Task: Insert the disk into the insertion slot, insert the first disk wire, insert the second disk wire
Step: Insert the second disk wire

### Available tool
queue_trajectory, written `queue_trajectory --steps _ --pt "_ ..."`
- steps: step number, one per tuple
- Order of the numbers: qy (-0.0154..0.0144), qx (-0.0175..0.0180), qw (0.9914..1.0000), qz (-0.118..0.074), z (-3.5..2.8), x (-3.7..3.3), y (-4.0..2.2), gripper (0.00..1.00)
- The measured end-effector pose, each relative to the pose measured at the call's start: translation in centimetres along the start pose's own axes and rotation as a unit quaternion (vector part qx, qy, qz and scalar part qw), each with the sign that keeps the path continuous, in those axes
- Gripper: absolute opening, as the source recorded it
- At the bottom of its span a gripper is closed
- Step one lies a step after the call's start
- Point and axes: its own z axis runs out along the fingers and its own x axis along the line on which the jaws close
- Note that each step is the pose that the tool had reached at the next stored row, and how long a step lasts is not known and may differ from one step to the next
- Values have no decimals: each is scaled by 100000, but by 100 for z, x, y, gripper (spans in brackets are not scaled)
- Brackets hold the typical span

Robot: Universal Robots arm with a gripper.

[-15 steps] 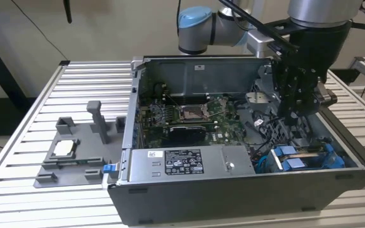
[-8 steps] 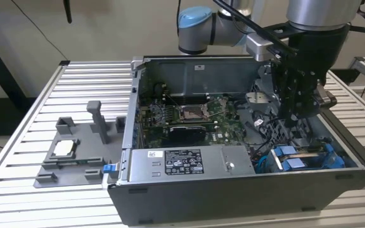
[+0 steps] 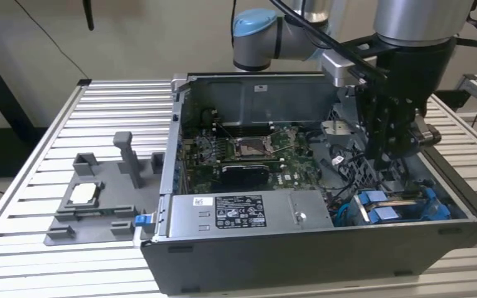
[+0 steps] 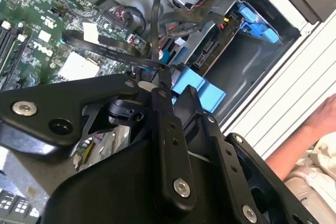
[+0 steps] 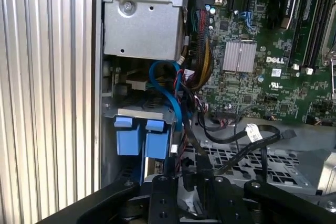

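Note:
The disk sits in the insertion slot (image 3: 458, 214) at the case's front corner, on the exterior view's right. Its blue carrier tabs (image 3: 384, 214) stick up out of the bay, and they also show in both wrist views (image 5: 137, 141) (image 4: 195, 86). My gripper (image 3: 392, 152) hangs inside the case, just behind the slot. In the second wrist view its fingertips (image 4: 155, 81) are slightly apart beside a thin black wire (image 4: 155, 24) that runs away from them. Loose black cables, one with a white tag (image 5: 253, 129), lie beside the bay.
The motherboard (image 3: 251, 149) fills the case's middle, and the grey power-supply box (image 3: 247, 211) stands along its front. A blue cable (image 5: 169, 94) loops beside the bay. A grey fixture (image 3: 97, 198) sits on the slatted table on the exterior view's left. A person's hand (image 4: 315, 124) rests outside the case.

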Motion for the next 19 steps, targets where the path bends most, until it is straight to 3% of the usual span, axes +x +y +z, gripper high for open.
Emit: queue_trajectory --steps 3,6,11,13,15,17,18,19 --pt "36 330 99999 18 21 -2 10 29" --pt "52 507 99999 21 28 -2 13 16" --pt "30 492 99999 31 34 42 7 16" --pt "-59 331 99999 26 44 87 -13 16" --pt "-340 104 99999 59 57 129 -34 16" --pt "-853 -35 99996 131 74 165 -53 16" --pt "-1266 -36 99992 192 80 178 -62 16" --pt "-1947 11 99981 304 85 190 -70 16"
